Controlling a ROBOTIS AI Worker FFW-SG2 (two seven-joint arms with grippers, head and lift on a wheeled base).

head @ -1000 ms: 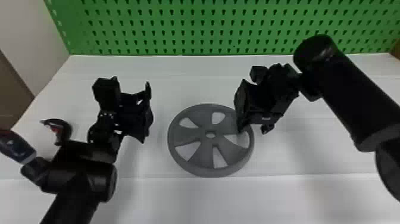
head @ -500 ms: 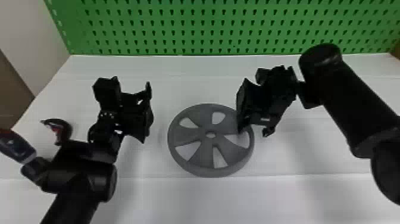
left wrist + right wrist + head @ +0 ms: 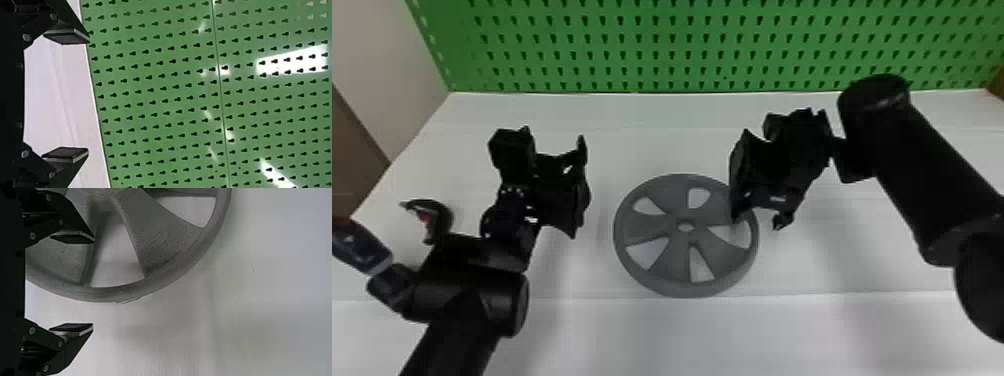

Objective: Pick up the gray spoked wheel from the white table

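A big white table runs up to the tall green board at 12 o'clock, and the round gray wheel lies flat on the table near the middle. The right claw has its two fingers spread wide with nothing between them, by the wheel's edge at 2 o'clock, but I can't tell if they touch. The left claw is wide open too, away from the wheel at 10 o'clock.
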